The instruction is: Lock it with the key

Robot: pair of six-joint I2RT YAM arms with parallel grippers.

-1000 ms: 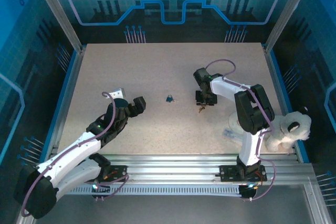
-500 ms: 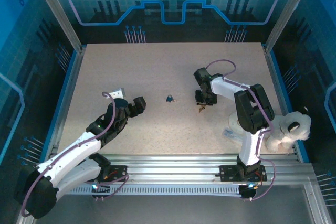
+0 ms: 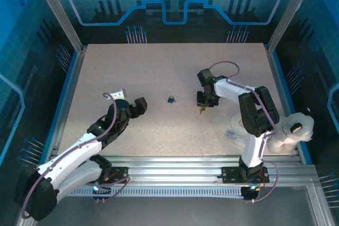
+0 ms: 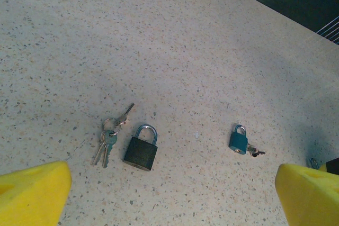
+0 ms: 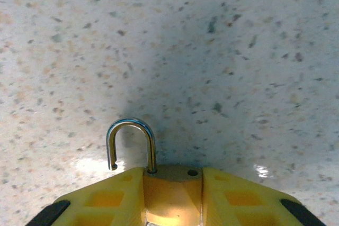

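Observation:
My right gripper is shut on a brass padlock, held low over the table's right middle. Its steel shackle stands open, with the free end swung out of its hole. A key hangs below the gripper in the top view. My left gripper is open and empty, its yellow fingers wide apart. Ahead of it lie a black padlock, a key bunch and a small blue padlock with keys beside it.
A white plush toy sits at the right rim beside the right arm's base. Blue rails border the speckled table, and an aluminium frame runs along the near edge.
The right arm has shifted very slightly with the brass padlock still in its grip. The left arm has not moved.

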